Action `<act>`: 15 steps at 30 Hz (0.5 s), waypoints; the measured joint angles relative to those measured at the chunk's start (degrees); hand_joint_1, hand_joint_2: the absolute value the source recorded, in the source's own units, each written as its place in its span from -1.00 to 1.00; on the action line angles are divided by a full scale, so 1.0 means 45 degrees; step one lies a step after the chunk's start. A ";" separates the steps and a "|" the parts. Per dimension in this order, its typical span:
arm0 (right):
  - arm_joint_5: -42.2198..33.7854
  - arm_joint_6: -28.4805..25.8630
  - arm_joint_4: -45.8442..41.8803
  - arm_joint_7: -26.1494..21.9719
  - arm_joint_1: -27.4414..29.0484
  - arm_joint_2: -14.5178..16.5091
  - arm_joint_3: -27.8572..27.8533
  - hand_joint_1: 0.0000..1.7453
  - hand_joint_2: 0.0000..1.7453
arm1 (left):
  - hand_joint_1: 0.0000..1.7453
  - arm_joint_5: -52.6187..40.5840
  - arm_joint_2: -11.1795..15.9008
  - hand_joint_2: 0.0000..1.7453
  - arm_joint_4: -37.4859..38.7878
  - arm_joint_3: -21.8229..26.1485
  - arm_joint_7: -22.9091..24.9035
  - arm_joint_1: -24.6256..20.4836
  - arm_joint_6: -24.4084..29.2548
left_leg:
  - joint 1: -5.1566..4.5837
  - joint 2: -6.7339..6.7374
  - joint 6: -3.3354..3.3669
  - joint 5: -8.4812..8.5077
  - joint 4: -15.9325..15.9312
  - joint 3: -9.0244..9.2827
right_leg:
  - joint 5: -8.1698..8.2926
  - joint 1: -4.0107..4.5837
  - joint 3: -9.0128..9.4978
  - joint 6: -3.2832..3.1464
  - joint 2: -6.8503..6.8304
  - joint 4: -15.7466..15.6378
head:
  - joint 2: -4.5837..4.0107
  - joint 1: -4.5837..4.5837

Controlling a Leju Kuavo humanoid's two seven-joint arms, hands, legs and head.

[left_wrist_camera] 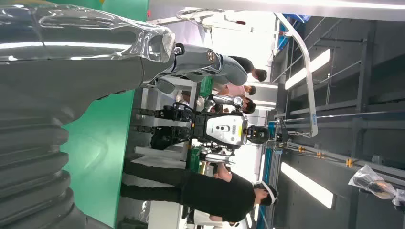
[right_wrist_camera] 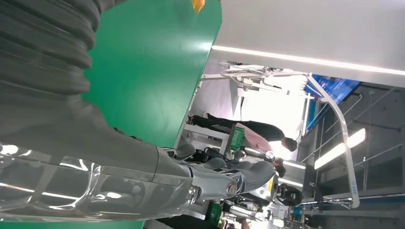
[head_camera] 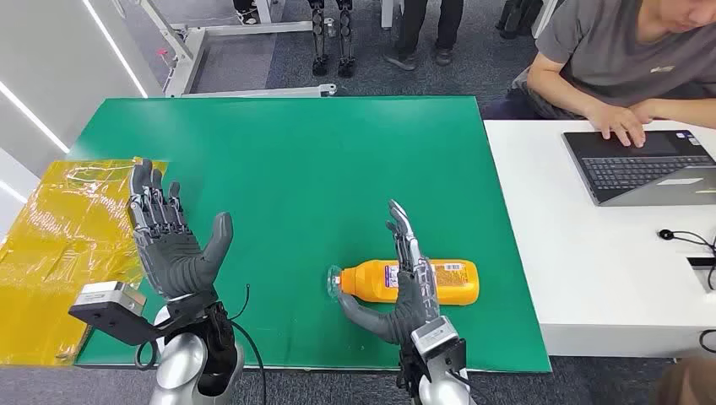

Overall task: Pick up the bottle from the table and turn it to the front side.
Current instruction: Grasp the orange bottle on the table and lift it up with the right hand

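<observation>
Orange bottle lying on our green table, our right hand spread over its middle, our left hand spread, holding nothing.

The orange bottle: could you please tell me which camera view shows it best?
The head view: the bottle lies on its side on the green table, partly behind the right hand. In the two wrist views I cannot make out the bottle.
</observation>
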 joint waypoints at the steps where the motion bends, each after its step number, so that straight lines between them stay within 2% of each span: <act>1: 0.0007 0.0003 0.0000 0.0002 -0.0001 0.0007 -0.0007 -1.00 1.00 | -1.00 0.0000 0.0000 1.00 0.0000 0.0000 0.0000 0.0000 0.0000 | 0.0000 0.0000 0.0000 0.0000 0.0000 0.0000 | 0.0000 0.0000 0.0000 0.0000 0.0000 0.0000 | 0.0000 0.0000; 5: 0.0339 0.0016 0.0022 0.0157 -0.0075 0.0029 -0.0076 -1.00 1.00 | -1.00 0.0001 0.0000 1.00 0.0000 0.0000 0.0000 -0.0001 -0.0002 | 0.0000 0.0000 0.0000 0.0000 0.0000 0.0000 | 0.0000 0.0000 0.0000 0.0000 0.0000 0.0000 | 0.0000 -0.0004; 9: 0.1212 0.0028 0.0112 0.0841 -0.0305 0.0006 -0.0131 -1.00 1.00 | -1.00 -0.0007 0.0000 1.00 0.0000 0.0004 0.0000 0.0000 -0.0015 | 0.0000 0.0001 0.0000 0.0000 0.0000 0.0001 | 0.0000 0.0000 0.0000 0.0000 0.0000 0.0000 | 0.0000 -0.0003; 15: 0.3770 0.0606 0.0278 0.3611 -0.0709 -0.0413 -0.0134 -1.00 1.00 | -1.00 -0.0112 0.0012 1.00 0.0000 0.0011 0.0000 0.0011 -0.0039 | -0.0001 -0.0001 0.0000 0.0000 0.0001 -0.0001 | 0.0002 0.0000 0.0001 0.0000 -0.0002 0.0000 | 0.0000 -0.0001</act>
